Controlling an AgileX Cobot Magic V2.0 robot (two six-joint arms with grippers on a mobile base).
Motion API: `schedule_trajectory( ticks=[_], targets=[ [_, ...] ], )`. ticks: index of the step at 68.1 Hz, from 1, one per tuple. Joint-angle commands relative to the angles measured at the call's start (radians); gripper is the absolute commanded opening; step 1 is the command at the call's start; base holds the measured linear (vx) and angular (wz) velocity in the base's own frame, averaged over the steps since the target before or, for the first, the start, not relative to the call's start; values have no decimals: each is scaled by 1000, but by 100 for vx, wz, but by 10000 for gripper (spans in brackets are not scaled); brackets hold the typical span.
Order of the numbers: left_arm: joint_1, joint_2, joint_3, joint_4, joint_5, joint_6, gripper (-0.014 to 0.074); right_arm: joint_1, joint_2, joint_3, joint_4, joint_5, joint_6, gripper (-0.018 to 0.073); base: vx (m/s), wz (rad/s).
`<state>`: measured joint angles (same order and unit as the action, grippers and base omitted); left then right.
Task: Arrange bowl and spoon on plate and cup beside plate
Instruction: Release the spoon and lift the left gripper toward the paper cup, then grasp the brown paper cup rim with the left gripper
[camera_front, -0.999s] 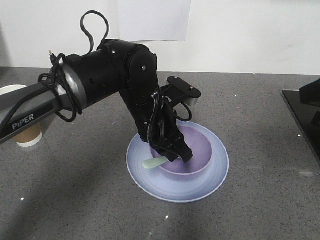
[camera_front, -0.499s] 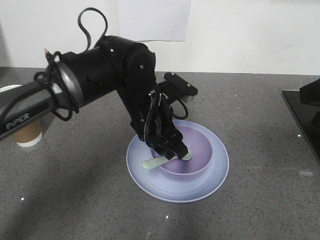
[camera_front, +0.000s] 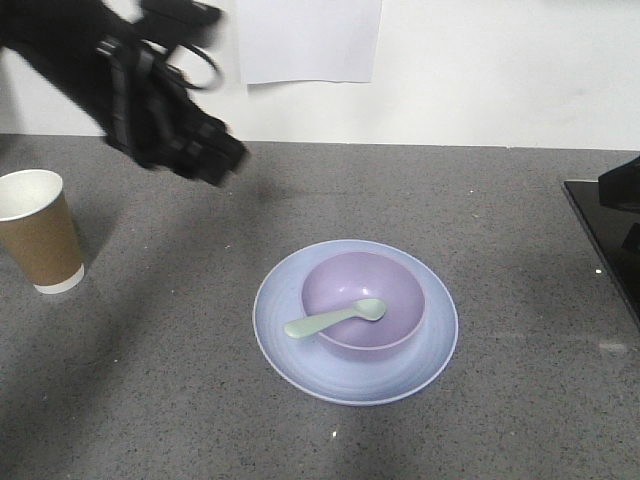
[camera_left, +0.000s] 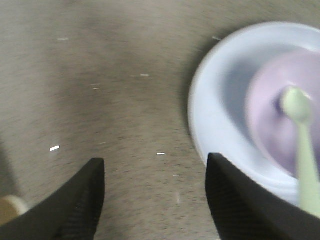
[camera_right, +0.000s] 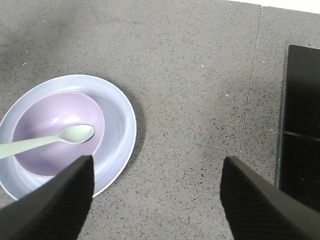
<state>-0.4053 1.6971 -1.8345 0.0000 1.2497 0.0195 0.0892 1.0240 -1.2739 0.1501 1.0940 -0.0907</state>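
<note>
The lavender bowl (camera_front: 385, 285) sits on the pale blue plate (camera_front: 280, 335) in the middle of the table. The mint-green spoon (camera_front: 335, 319) lies in the bowl, scoop inside and handle over the left rim. The brown paper cup (camera_front: 40, 240) stands upright at the far left, well apart from the plate. My left gripper (camera_front: 222, 160) hangs raised at the back left, blurred; in its wrist view it (camera_left: 155, 167) is open over bare table, with the plate (camera_left: 215, 100), bowl (camera_left: 270, 115) and spoon (camera_left: 302, 135) to its right. My right gripper (camera_right: 157, 165) is open, held high above the table off to the right.
A black panel (camera_front: 605, 240) lies along the table's right edge, also in the right wrist view (camera_right: 302, 125). A white sheet (camera_front: 310, 40) hangs on the back wall. The table is grey speckled stone.
The left gripper has let go of the spoon, which stays in the bowl. The left arm has lifted away from the plate to the back left, uncovering the cup.
</note>
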Motion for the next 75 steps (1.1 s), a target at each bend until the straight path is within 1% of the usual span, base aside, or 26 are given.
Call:
schedule_trajectory(
  ticks=[1, 9, 17, 31, 41, 47, 56, 66, 75],
  targets=[
    [75, -80, -32, 33, 2, -44, 434, -3, -10, -26, 8, -51, -3, 506, 0, 0],
    [175, -112, -32, 99, 2, -87, 434, -3, -10, -26, 8, -51, -3, 506, 0, 0],
    [273, -118, -32, 141, 2, -101, 434, -3, -10, -26, 8, -51, -3, 506, 0, 0],
    [409, -95, -32, 138, 2, -131, 434, -3, -10, -26, 8, -51, -3, 506, 0, 0],
    [475, -63, -32, 92, 2, -134, 433, -3, -10, -26, 8, -51, -3, 506, 0, 0],
    [494, -43, -31, 62, 2, -131, 433, -3, -10, -26, 8, -51, -3, 506, 0, 0],
    [500, -28, 9, 37, 2, -106, 433, -3, -10, -26, 8, -55, -3, 506, 0, 0],
    [500, -13, 78, 38, -2, -105, 433, -3, -10, -26, 8, -56, -3, 506, 0, 0],
    [500, 14, 107, 37, -22, -105, 433, -3, -10, -26, 7, -56, -3, 506, 0, 0]
  ],
)
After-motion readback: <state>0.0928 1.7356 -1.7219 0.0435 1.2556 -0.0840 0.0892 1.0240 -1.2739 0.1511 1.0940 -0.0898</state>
